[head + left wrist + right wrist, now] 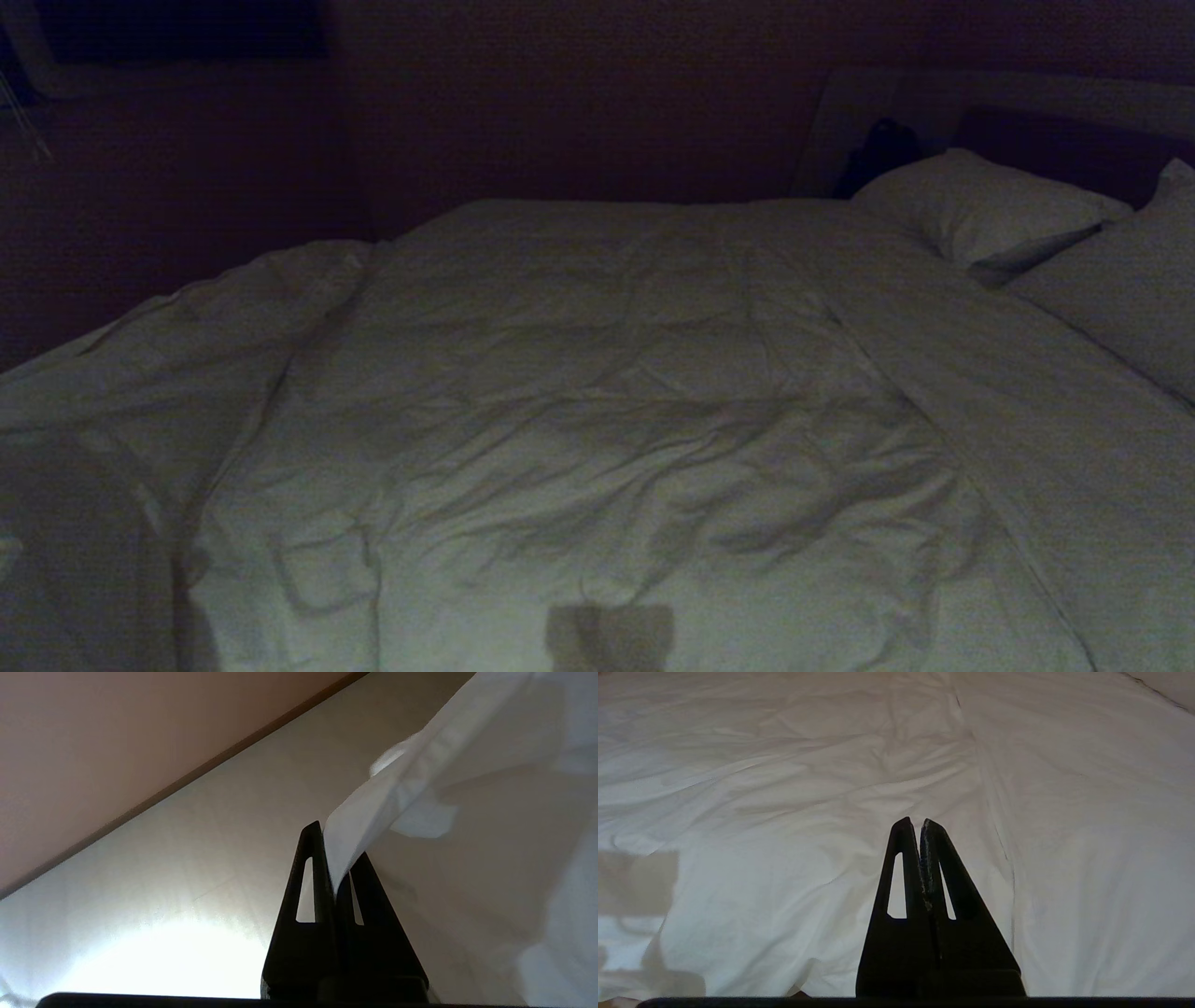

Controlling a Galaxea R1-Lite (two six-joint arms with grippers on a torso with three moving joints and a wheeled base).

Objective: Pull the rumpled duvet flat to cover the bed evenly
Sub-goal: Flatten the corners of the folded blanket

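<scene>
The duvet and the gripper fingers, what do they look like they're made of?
Duvet: soft matte white woven cloth, probably cotton; it creases, puffs and folds thin where the left gripper pinches it. Fingers: rigid matte black, likely plastic, with slotted cut-outs.

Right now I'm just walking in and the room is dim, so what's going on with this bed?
The robot is making the bed. Its left hand is shut on a white edge of the duvet, lifted against a pale surface. The right hand is shut, holding nothing, pointing over the creased duvet. Two pillows sit at the headboard end.
</scene>
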